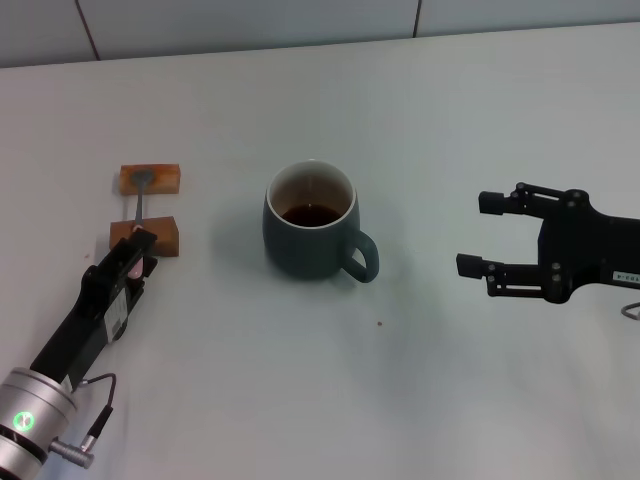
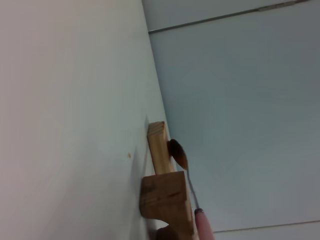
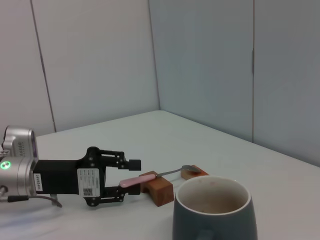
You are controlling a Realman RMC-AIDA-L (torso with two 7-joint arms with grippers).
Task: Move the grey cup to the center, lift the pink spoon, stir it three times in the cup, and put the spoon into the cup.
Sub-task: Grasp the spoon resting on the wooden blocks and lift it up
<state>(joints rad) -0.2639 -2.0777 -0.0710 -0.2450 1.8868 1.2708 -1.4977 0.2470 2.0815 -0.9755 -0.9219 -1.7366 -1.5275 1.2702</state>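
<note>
Head view: the grey cup stands mid-frame on the worktop. At left, the pink spoon bridges two wooden blocks, probably raised so fingers can get under its handle. The left gripper reaches that handle; the right gripper hovers at right, spread wide, grasping nothing.

Left wrist view: spoon bowl on the far block.

Right wrist view: left fingers parted around the pink handle, not yet clenched.
</note>
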